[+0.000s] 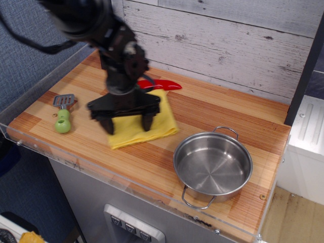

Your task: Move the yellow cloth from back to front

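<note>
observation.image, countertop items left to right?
Green-handled spatula → hand standing on the yellow cloth → steel pot. The red utensil behind the cloth overlaps it in this direction, so it is left out of the order.

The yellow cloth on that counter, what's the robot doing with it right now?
The gripper is pressed down on the yellow cloth, its two fingers spread apart on top of it rather than pinching it. The cloth lies flat near the middle of the wooden counter, with the steel pot to its right and a green-handled spatula to its left. A red utensil lies just behind the cloth. The cloth has not reached the front edge yet.
</note>
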{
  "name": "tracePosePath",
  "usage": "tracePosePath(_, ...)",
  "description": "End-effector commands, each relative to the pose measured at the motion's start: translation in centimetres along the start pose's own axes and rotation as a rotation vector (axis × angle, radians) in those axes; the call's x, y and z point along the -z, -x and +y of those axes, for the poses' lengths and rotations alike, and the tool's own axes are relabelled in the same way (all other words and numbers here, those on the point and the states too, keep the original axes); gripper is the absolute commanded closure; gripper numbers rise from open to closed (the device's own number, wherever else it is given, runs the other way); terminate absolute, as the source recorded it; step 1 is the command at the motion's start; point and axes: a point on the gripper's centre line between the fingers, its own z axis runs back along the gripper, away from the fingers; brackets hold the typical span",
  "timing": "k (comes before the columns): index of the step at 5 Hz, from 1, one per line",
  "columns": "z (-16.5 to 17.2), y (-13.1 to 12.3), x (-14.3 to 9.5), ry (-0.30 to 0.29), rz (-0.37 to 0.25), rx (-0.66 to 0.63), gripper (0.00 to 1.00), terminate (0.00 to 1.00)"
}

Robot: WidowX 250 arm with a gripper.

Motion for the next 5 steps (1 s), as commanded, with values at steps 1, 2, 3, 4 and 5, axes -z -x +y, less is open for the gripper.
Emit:
tracePosePath(1, 4.4, 4.7, -0.6, -0.056, 0.217, 0.005, 0.00, 0.00)
tracePosePath(2, 4.2, 5.1, -0.8, -0.051, 0.221, 0.022, 0.00, 0.00)
tracePosePath(3, 3.8, 4.7, -1.2, -0.032, 0.206, 0.021, 0.00, 0.00)
tracePosePath(4, 3.1, 4.0, -2.1, -0.001, 0.190, 0.015, 0.00, 0.00)
tracePosePath(5, 2.0, 1.6, -4.7, 0.080, 0.132, -0.036, 0.00, 0.00)
